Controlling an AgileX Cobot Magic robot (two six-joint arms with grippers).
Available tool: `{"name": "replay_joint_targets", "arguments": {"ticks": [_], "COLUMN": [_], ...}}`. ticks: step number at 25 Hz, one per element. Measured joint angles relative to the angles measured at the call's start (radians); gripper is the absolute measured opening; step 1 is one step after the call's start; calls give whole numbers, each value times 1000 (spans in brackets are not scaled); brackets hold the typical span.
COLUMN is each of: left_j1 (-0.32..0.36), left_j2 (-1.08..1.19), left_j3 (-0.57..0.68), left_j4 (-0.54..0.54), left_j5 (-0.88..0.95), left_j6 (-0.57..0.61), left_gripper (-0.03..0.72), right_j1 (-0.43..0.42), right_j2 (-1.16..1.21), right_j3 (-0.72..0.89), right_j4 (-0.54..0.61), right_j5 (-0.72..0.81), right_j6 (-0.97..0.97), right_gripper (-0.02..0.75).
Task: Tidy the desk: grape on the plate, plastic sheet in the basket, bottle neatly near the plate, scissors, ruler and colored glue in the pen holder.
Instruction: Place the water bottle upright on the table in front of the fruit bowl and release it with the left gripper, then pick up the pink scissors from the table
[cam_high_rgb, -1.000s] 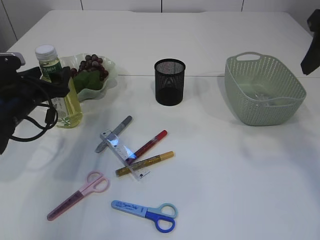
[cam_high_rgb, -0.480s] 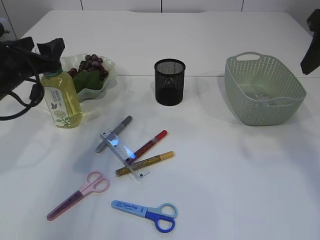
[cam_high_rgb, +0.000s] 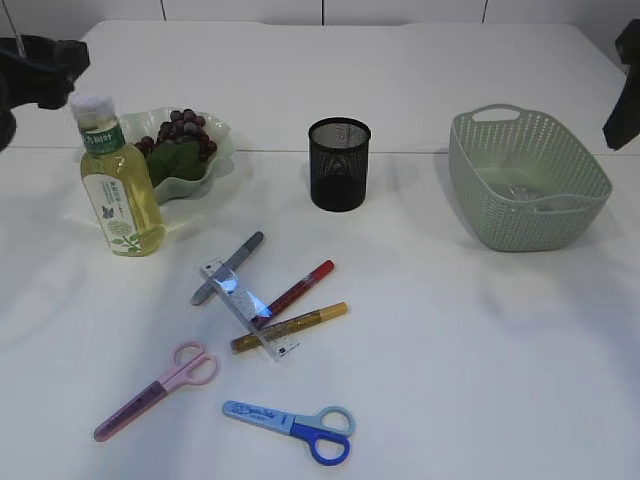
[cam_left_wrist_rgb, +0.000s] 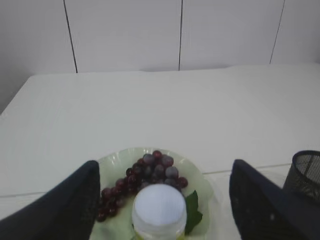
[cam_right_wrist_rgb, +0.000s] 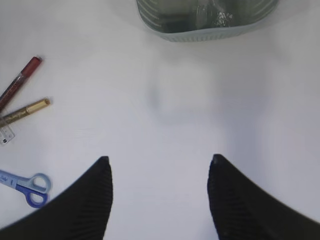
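White surface (cam_high_rgb: 450, 360), white panelled wall behind. Nearest edge: blue scissors (cam_high_rgb: 290, 422) lying flat, handles to the right; pink scissors (cam_high_rgb: 155, 390) just left of them, handles up-right. Next back, a small heap: clear ruler (cam_high_rgb: 250, 312) with the gold glitter glue pen (cam_high_rgb: 290, 327) lying across it, red glue pen (cam_high_rgb: 297, 291) touching the ruler's middle, grey glue pen (cam_high_rgb: 228, 268) crossing its far end. All still out on the surface, none in the pen holder.

Further back left, yellow-green bottle (cam_high_rgb: 118, 185) with white cap stands upright, just in front of the pale green plate (cam_high_rgb: 222, 135). Dark grape bunch (cam_high_rgb: 180, 130) with a green leaf lies on the plate. Black mesh pen holder (cam_high_rgb: 339, 163) stands mid-surface, well apart from the pens. Green woven basket (cam_high_rgb: 525, 180) at right; something clear and crinkly inside, likely the plastic sheet (cam_right_wrist_rgb: 212, 15).

Left gripper (cam_left_wrist_rgb: 162, 200) hangs above the bottle cap, jaws spread wide on either side of it, not touching, holding nothing. Right gripper (cam_right_wrist_rgb: 160, 200) hovers over bare surface on the near side of the basket, jaws apart, nothing between them.
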Motion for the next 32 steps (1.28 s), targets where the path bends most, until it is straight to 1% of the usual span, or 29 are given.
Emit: {"name": "replay_joint_targets", "arguments": {"ticks": [4,6,8,11,13,17,21,24,26,27,32], "left_j1": [0,0,0,-10,-38,-124,-208,-255,-272,-278,-280], "left_j2": [-130,-181,-216,-237,-252,-265,-265,-265,-265,-265,-229], "left_j3": [2,2,2,2,2,-17,-68,-118,-151,-165,-210], "left_j4": [-21,-40,-48,-44,-24,-5,-5,-5,-5,-11,-65], "left_j5": [263,428,587,757,845,1012,1203,1333,1424,1462,1646], "left_j6": [0,-2,-4,-5,-5,-5,-5,2,4,9,94], "left_gripper": [585,585,582,577,575,568,536,526,520,533,484], "right_j1": [0,0,0,0,0,0,0,0,0,0,0], "right_j2": [0,0,0,0,0,0,0,0,0,0,0], "right_j3": [0,0,0,0,0,0,0,0,0,0,0], "right_j4": [-2,-2,-2,-2,-4,-4,-4,-4,-4,-4,-4], "right_j5": [0,0,0,0,0,0,0,0,0,0,0], "right_j6": [0,0,0,0,0,0,0,0,0,0,0], "right_gripper": [475,475,475,475,475,475,475,475,475,475,475]}}
